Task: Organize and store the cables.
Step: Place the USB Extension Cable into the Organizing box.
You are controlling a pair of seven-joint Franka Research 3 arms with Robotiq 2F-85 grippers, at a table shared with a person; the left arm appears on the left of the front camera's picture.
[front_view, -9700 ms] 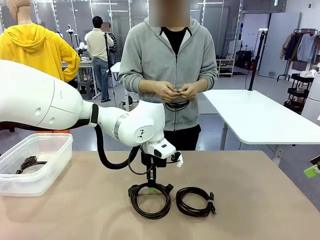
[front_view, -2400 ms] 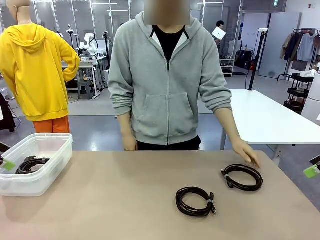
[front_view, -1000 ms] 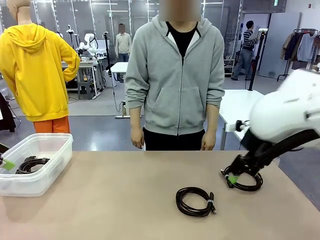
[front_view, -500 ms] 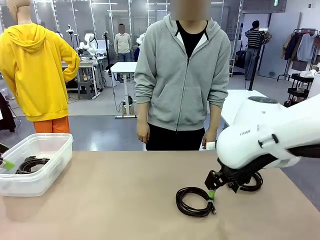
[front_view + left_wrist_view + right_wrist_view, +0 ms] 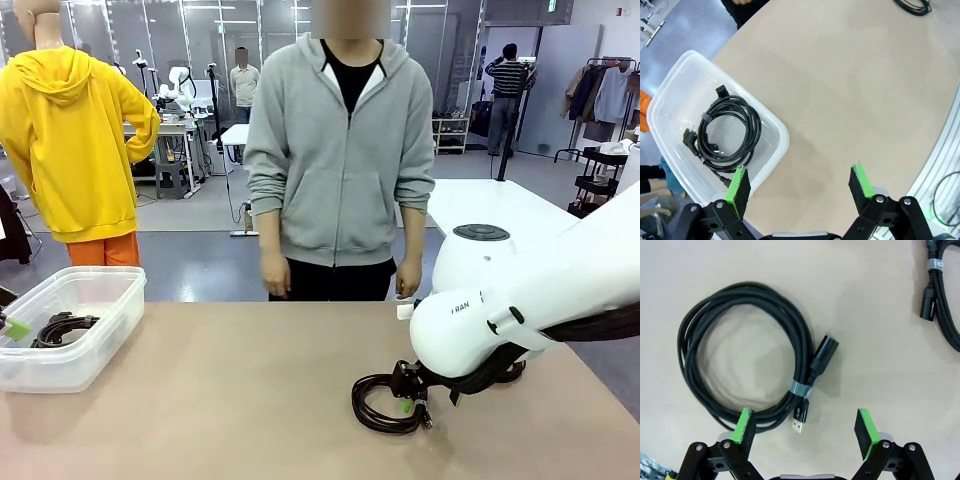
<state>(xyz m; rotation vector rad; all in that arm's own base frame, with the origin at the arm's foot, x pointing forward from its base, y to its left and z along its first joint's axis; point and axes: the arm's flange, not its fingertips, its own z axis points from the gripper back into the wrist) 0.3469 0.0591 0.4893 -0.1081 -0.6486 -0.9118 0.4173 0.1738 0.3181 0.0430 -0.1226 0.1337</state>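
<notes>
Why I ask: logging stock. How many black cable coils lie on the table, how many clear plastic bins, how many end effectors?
Black round cable coils on the tan table: 2 (near coil, far coil)
Clear plastic bin: 1
Black, green-padded end effectors: 2 (left end effector, right end effector)
Total: 5

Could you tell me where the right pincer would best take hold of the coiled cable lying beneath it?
Probably at the grey band that binds the coiled cable, on the side nearest the right pincer. Come straight down from above, jaws straddling the bundle: the coil lies flat, and there all loops are held together, so none should slip free.
</notes>
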